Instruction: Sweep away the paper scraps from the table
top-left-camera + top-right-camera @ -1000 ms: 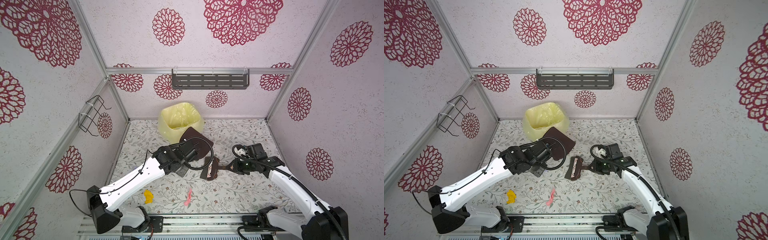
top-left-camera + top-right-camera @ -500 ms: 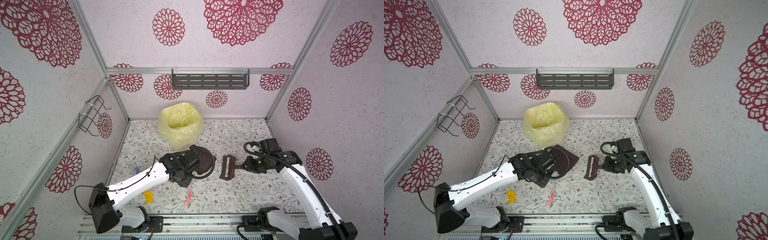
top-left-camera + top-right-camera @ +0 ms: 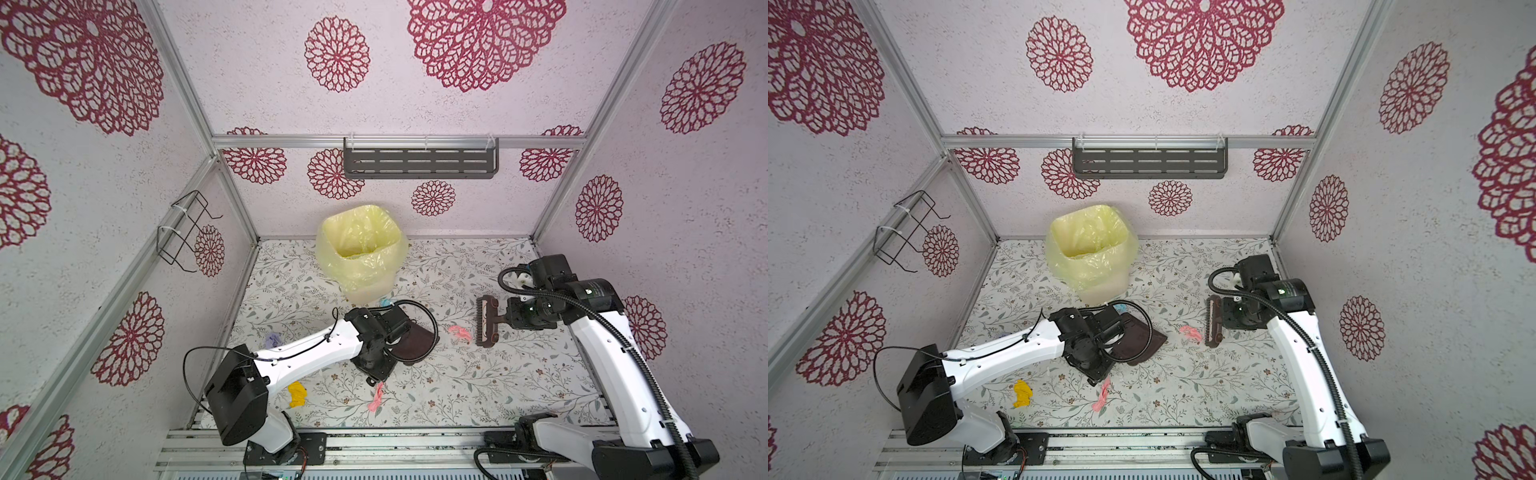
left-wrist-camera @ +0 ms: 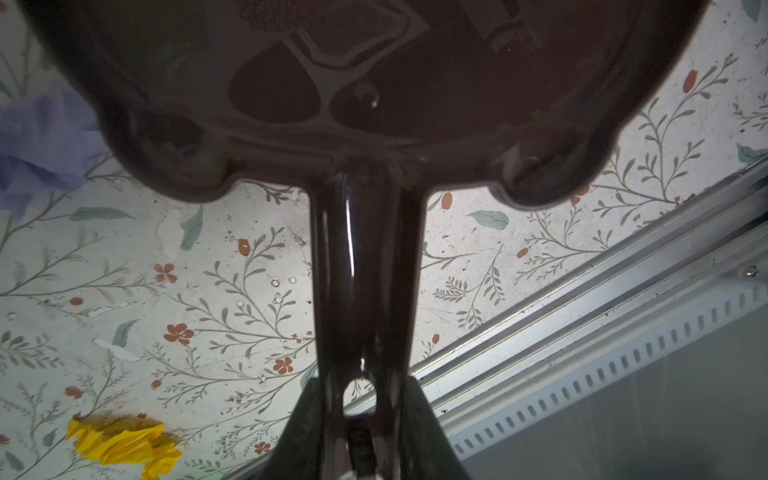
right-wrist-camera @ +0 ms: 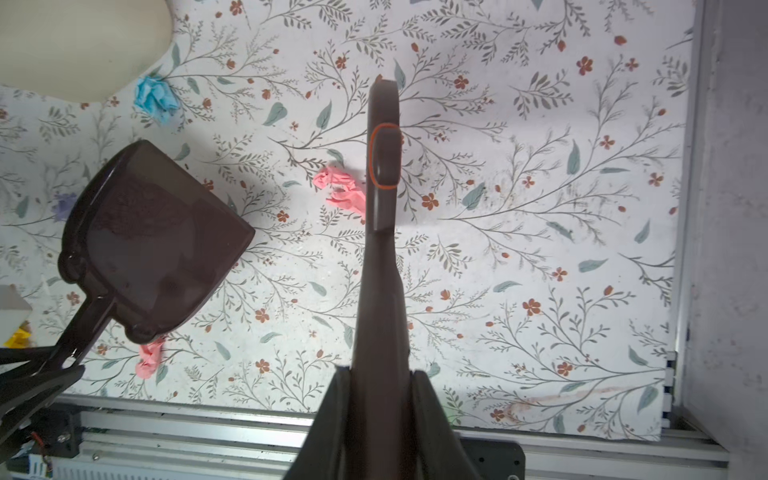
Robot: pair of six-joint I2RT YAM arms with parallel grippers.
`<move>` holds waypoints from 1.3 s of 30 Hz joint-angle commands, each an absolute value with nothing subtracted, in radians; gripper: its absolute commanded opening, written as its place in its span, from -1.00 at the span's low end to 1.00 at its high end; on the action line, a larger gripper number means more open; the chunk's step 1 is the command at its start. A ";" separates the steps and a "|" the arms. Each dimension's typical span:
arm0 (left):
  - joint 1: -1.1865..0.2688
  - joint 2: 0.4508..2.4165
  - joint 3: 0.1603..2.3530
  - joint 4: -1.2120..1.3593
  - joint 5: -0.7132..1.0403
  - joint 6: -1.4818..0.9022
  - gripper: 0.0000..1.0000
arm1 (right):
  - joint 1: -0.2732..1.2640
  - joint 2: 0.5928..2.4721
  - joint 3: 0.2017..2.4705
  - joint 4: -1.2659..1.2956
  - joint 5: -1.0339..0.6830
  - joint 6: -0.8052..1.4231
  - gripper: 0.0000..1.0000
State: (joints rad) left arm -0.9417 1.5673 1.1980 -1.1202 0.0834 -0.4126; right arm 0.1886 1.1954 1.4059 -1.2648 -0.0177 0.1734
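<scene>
Right wrist view: the right end effector [image 5: 380,415], mostly closed on the brush [image 5: 382,174] handle, holds its bristles just beside a pink paper scrap [image 5: 340,193] on the bench [image 5: 540,249]. In a top view the dustpan [image 3: 409,343] is at the scrap's 9 o'clock, its handle gripped by the nearly shut left end effector [image 4: 363,419]. If its lip rides high, the scrap may slip underneath. The left arm reaches low toward the centre.

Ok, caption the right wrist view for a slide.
Right hand holds the brush; a pink paper scrap lies between it and the dustpan.
</scene>
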 commanded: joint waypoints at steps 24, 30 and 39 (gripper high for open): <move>-0.947 1.860 1.457 -1.188 0.076 -0.121 -1.00 | 0.353 1.508 1.634 -1.316 0.232 -0.012 -1.00; -0.947 1.906 1.504 -1.189 0.082 -0.084 -1.00 | 0.379 1.540 1.631 -1.324 0.216 -0.016 -1.00; -0.944 1.953 1.550 -1.204 0.077 -0.040 -1.00 | 0.422 1.561 1.634 -1.335 0.178 -0.012 -1.00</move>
State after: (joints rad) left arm -0.9428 1.9427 1.5177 -1.1965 0.0772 -0.0742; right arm 0.4061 1.5543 1.6024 -1.3148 0.1974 -0.0086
